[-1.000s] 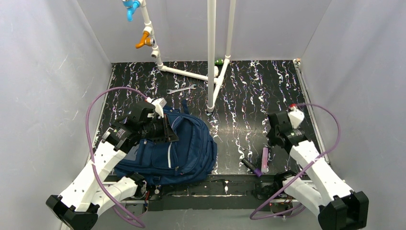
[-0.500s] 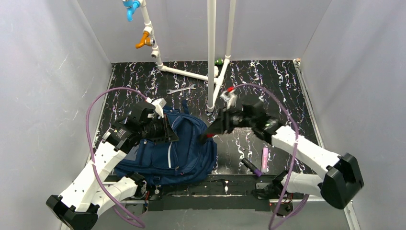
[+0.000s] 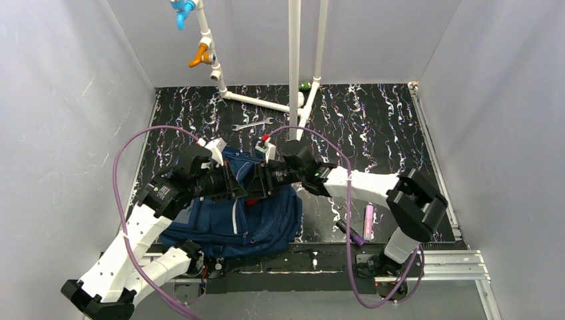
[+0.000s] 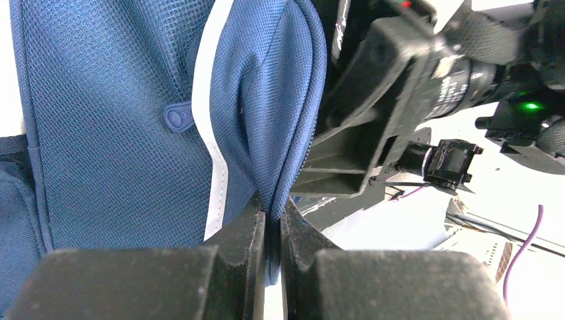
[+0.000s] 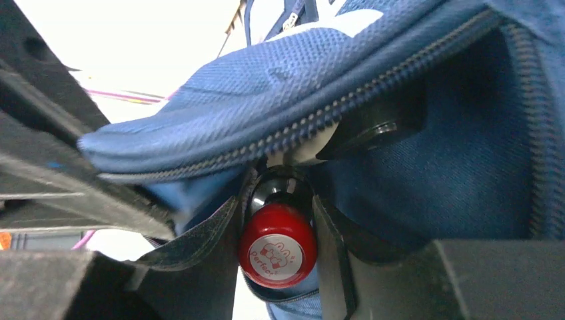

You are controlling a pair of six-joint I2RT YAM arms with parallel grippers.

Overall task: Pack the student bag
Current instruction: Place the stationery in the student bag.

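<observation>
Two grips: my left jaws pinch the zipper lip of the limp bag, probably its best hold; my right jaws clasp a red-capped tube.

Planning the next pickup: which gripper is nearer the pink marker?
Right. The right gripper, holding a red-capped item at the student bag opening, is left of the pink marker; the left gripper, pinching the bag's flap, is farther left.

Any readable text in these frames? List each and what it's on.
"Perfect": printed on the white end disc of the red cap in the right gripper.
Print on the right arm housing: too blurred to read.
Round tag on the student bag: embossing unreadable.
Nothing else legible.
</observation>
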